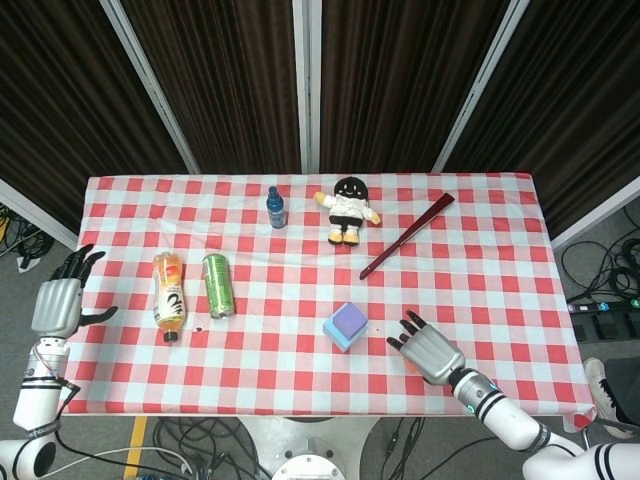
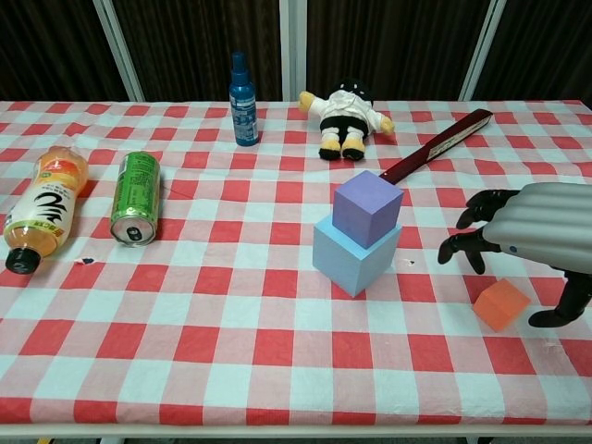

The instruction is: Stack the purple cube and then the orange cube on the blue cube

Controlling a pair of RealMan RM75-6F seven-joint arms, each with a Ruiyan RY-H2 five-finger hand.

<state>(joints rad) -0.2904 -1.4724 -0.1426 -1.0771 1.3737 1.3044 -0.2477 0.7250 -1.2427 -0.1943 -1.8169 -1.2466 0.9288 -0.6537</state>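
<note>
The purple cube [image 2: 366,207] [image 1: 349,321] sits on top of the blue cube [image 2: 352,256] [image 1: 338,334] near the table's front middle. The orange cube [image 2: 500,303] lies on the cloth to their right; the head view hides it under my right hand. My right hand [image 2: 523,236] [image 1: 428,353] hovers just above the orange cube with its fingers spread and curved down, holding nothing. My left hand [image 1: 57,303] hangs off the table's left edge, fingers apart and empty.
An orange drink bottle [image 1: 168,292] and a green can [image 1: 217,284] lie at the left. A blue bottle [image 1: 276,206], a plush doll [image 1: 348,209] and a dark red closed fan [image 1: 406,236] stand further back. The table's front edge [image 2: 296,427] is close to the cubes.
</note>
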